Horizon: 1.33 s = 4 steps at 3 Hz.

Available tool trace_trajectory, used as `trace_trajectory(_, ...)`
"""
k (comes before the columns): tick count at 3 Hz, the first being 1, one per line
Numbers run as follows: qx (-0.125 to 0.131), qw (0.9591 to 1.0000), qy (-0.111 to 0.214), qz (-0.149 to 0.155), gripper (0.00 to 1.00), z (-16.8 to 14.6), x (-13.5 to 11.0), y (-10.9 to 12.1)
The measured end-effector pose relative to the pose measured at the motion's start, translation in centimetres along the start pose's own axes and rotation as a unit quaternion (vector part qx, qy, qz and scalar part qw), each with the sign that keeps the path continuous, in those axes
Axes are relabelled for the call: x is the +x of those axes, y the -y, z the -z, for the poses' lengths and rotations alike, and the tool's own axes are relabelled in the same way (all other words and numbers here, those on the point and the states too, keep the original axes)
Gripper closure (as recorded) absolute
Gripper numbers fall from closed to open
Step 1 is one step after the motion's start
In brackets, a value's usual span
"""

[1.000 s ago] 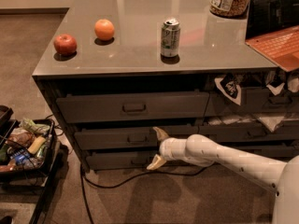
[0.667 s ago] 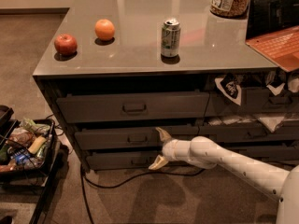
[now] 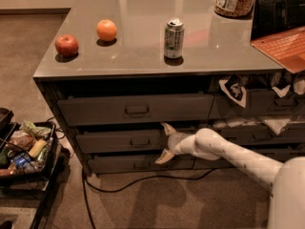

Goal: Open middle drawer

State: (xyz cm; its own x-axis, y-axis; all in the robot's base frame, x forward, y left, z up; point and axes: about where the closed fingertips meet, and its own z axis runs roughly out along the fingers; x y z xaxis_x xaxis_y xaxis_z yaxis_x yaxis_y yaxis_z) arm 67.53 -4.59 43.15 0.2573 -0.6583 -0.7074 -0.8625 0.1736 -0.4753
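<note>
Middle drawer [image 3: 114, 141] is laid left-right, front faced outward; gripper [image 3: 166, 143], fingers spread, is held at its right end, barely shifted since earlier.

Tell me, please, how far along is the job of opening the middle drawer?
Done: the gripper is at the front of the middle drawer, but the approach is still under way. In hand: it is open, with one finger near the front's top edge and one near its bottom edge, right of the metal pull. Left: the pull itself, since none of the drawer's interior shows.
</note>
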Motion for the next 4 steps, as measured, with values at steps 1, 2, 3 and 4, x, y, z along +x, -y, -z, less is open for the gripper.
trace_trajectory(1, -0.014, 0.9997, -0.010, 0.015, 0.00, -1.3, 0.4, 1.2)
trace_trajectory(2, -0.013, 0.9998, -0.015, 0.003, 0.00, -2.1, 1.2, 0.9)
trace_trajectory(3, -0.012, 0.9998, -0.017, 0.004, 0.00, -2.5, 1.4, 1.2)
trace_trajectory(4, -0.041, 0.9978, -0.051, 0.009, 0.00, -2.7, 0.9, 2.1)
